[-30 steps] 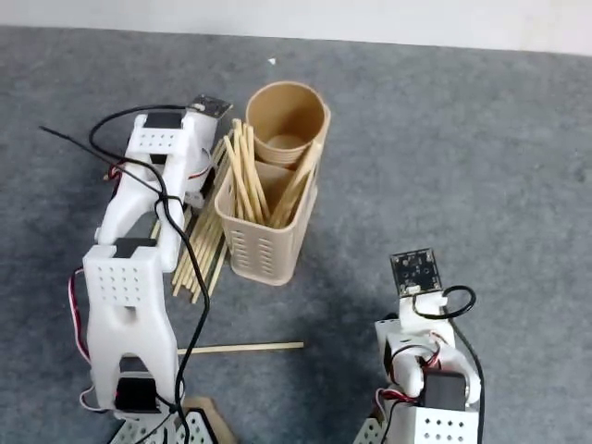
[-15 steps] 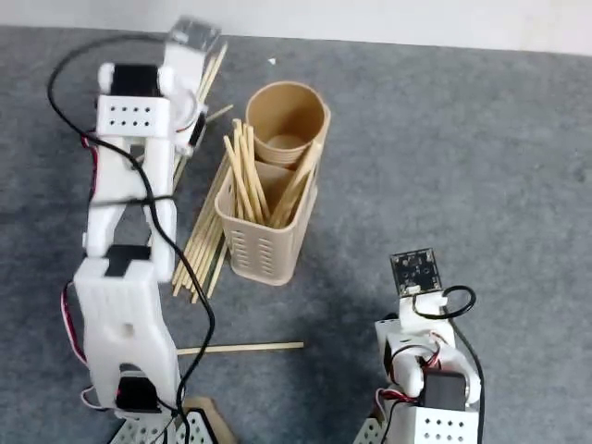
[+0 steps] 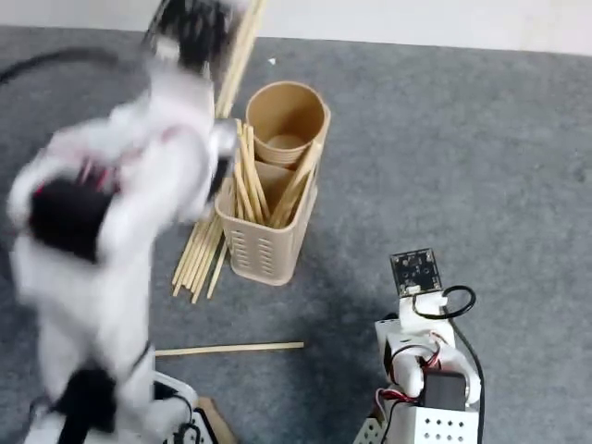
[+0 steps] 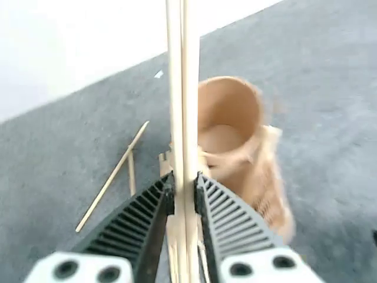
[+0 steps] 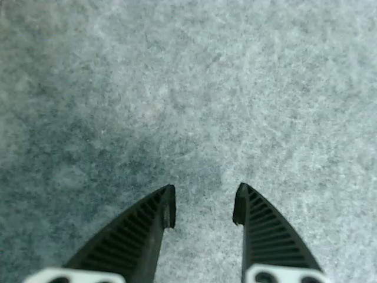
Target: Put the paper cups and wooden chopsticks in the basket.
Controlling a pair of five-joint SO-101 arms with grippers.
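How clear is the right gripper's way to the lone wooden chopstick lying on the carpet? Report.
Likely clear: the open right gripper hangs over bare grey carpet; nothing lies between it and the lone wooden chopstick.

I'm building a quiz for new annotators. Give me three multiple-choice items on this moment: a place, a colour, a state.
1. Where are the paper cups? A in the basket; B beside the basket; C in a gripper.
2. What colour is the carpet? A grey; B green; C red.
3. The left gripper is: A open; B shut on chopsticks; C resting on the basket.
1 A: they stand inside it. 2 A: grey all over. 3 B: its jaws clamp the sticks.
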